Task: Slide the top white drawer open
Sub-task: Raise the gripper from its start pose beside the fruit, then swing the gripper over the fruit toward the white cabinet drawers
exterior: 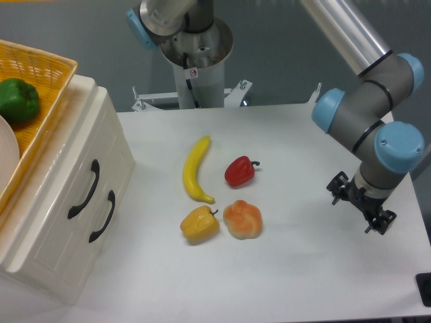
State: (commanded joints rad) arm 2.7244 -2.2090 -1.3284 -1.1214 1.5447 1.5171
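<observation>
Camera: gripper [357, 205] near table's [296, 269] right edge, seemingly unladen.

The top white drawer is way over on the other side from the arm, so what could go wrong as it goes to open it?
Crossing low, the gripper might knock the red pepper or banana lying between. The two black handles sit close together, so the fingers might catch the lower handle instead of the top white drawer. Pulling could also jolt the basket resting on the cabinet.

The glossy cream-white top drawer [64, 178] with its curved black handle [84, 189] sits fully closed, flush in the cabinet at the table's left edge.
</observation>
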